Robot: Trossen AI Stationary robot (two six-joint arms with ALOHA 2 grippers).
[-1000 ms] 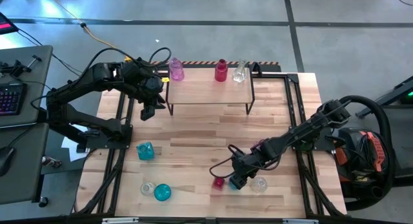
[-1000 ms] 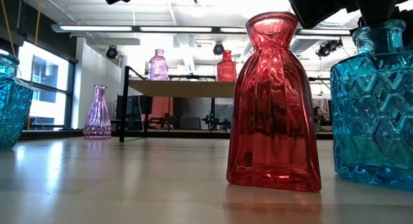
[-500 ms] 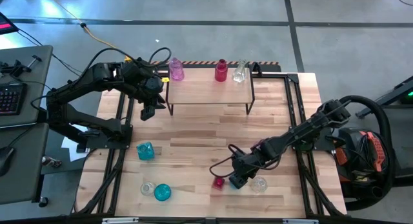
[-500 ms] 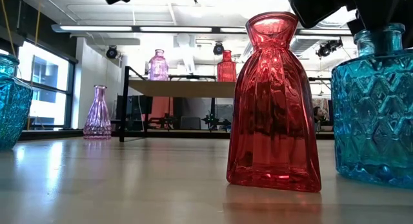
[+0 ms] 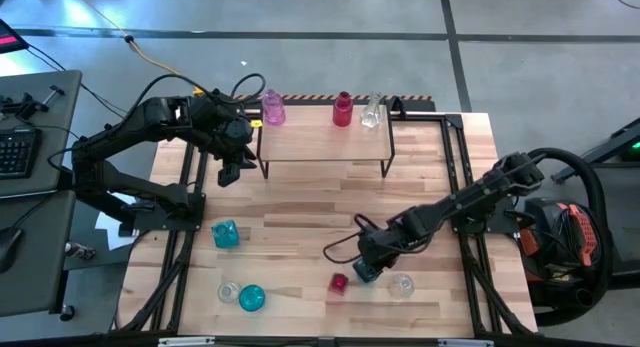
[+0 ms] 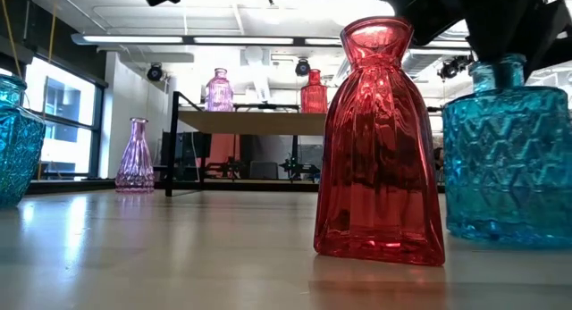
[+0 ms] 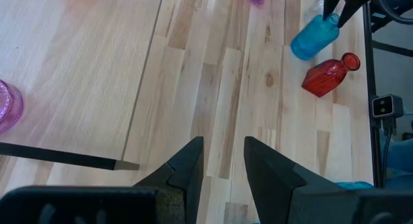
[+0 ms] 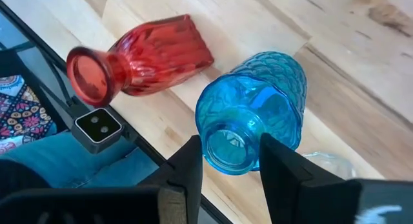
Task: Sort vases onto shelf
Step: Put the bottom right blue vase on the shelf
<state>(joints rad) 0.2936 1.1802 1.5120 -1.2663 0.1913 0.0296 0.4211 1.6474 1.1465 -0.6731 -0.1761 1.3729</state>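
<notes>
The right gripper (image 5: pixel 368 270) is seen low over the near right part of the table (image 5: pixel 300 217), its fingers (image 8: pixel 184 169) closed on the neck of a blue vase (image 5: pixel 365 274), which is gripped from both sides. A red vase (image 5: pixel 339 282) stands just left of it, and a clear vase (image 5: pixel 401 284) just right. The left gripper (image 5: pixel 226 173) is held by the left end of the shelf (image 5: pixel 325 142), its fingers (image 7: pixel 187 166) set narrowly apart with nothing between them. On the shelf top a pink vase (image 5: pixel 272 108), a second red vase (image 5: pixel 343 109) and a second clear vase (image 5: pixel 372 111) are lined up along the far edge. More teal vases (image 5: pixel 226 233) are found at the near left.
</notes>
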